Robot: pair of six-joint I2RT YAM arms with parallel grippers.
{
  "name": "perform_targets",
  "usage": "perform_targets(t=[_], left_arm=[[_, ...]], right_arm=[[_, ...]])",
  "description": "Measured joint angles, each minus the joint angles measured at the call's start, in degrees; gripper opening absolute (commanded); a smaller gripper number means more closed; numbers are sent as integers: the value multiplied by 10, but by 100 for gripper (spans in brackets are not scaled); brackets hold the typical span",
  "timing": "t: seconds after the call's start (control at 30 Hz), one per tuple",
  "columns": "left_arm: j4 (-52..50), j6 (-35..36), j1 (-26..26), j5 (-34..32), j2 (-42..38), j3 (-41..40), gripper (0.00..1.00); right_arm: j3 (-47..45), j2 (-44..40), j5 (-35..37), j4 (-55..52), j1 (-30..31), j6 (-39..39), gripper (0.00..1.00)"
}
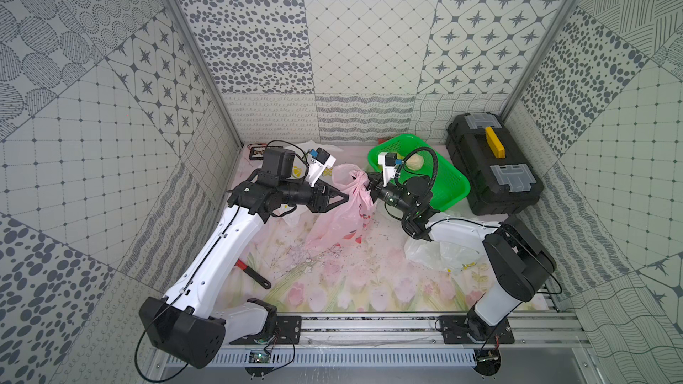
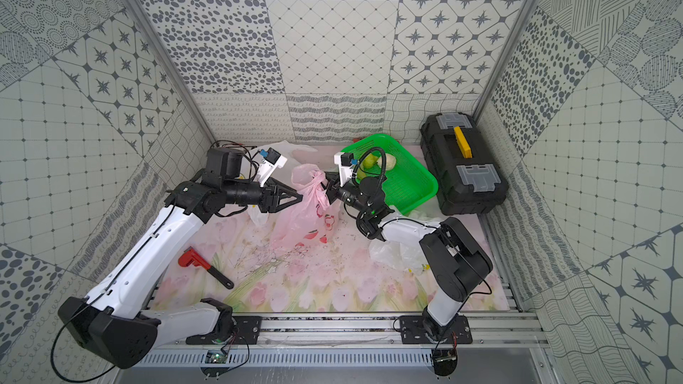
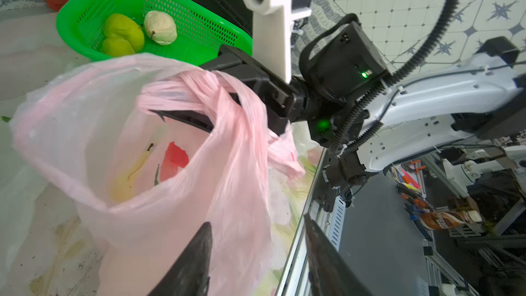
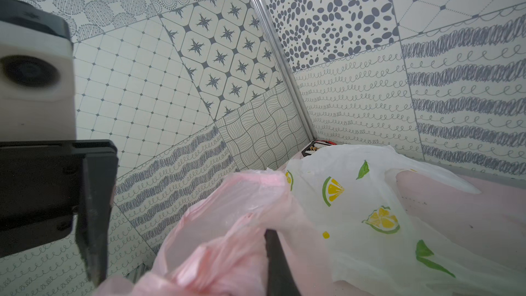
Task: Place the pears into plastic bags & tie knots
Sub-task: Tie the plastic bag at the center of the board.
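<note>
My left fingers [image 3: 196, 257], closest in: spread, tips beside the pink strawberry bag [image 3: 170, 209], pinching nothing. My right fingers [image 3: 187, 117]: pressed shut on that bag's bunched handle [image 3: 176, 92]. The bag hangs from my right fingers just beside the green mesh basket [image 3: 199, 44], mouth open, no knot. One pear [image 3: 125, 177] shows through the film. Two green pears [image 3: 122, 31] and a cream pear [image 3: 160, 28] wait in the basket. A lemon-print bag [image 4: 355, 195] lies past the pink one from the basket, contents unseen.
</note>
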Motion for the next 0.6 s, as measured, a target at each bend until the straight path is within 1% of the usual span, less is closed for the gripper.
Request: perform_targets(t=[0.1,0.33,0.4,0.5,0.6], left_arm=[[48,-26,-4,-12,29,-14,46],[153,-76,-55,-31,78,-76,43],[175,-90,-65,-33,84,-87,44],[185,-98,-71,-42,75,-97,45],[172,-93,-54,-43,40,-100,47]], right_arm=[[0,1,-8,7,0,9,10],[0,27,-33,57,0,53,17],[0,32,-38,63,0,61,16],[0,42,-49,82,-7,76,12],[0,55,-64,106,-16,100,10]])
